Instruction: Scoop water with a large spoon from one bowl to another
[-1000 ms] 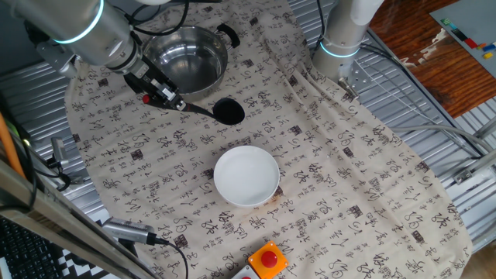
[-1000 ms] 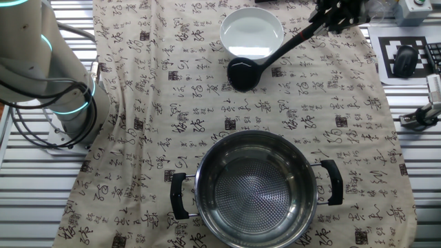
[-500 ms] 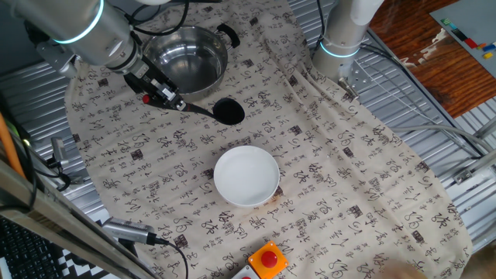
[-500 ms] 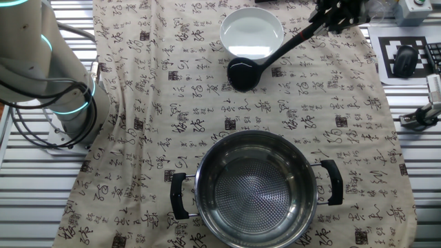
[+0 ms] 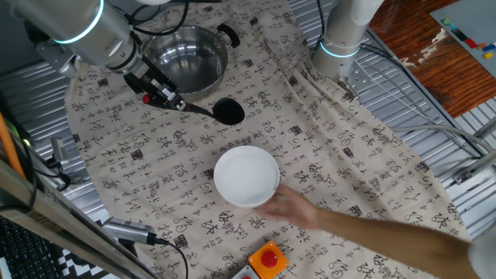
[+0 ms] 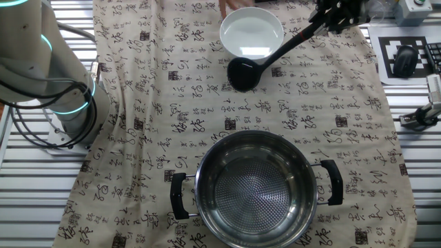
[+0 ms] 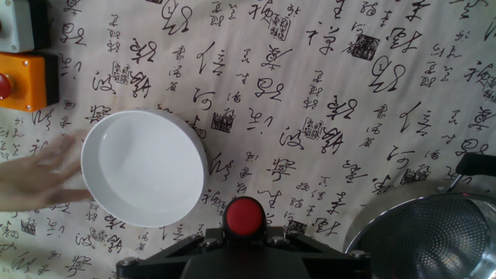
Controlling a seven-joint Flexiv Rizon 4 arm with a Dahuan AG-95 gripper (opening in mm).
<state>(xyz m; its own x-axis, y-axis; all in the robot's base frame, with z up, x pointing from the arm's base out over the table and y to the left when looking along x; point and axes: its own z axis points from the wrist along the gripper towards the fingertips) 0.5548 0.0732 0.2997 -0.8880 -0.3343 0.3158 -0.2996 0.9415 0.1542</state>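
Observation:
My gripper [image 5: 159, 91] is shut on the long handle of the black ladle; its deep cup [image 5: 228, 111] rests low over the cloth between the white bowl and the steel pot. The other fixed view shows the gripper [image 6: 335, 15] at the top right and the ladle cup [image 6: 242, 74] just below the white bowl [image 6: 251, 32]. The white bowl [image 5: 246, 176] sits mid-table. The steel pot with black handles [image 5: 186, 58] stands behind the ladle and looks empty [image 6: 256, 187]. In the hand view the ladle's red end [image 7: 243, 215] shows above my gripper [image 7: 243, 242], with the white bowl [image 7: 143, 167] on the left and the pot [image 7: 434, 236] at the lower right.
A person's hand [image 5: 294, 208] reaches in from the lower right and touches the white bowl's rim; it also shows in the hand view [image 7: 35, 182]. An orange box with a red button [image 5: 267, 260] sits at the front edge. A second arm's base [image 5: 341, 39] stands at the back.
A person's hand and forearm have come in from the front right and reached the white bowl. My gripper, the ladle, the bowl and the pot have not moved.

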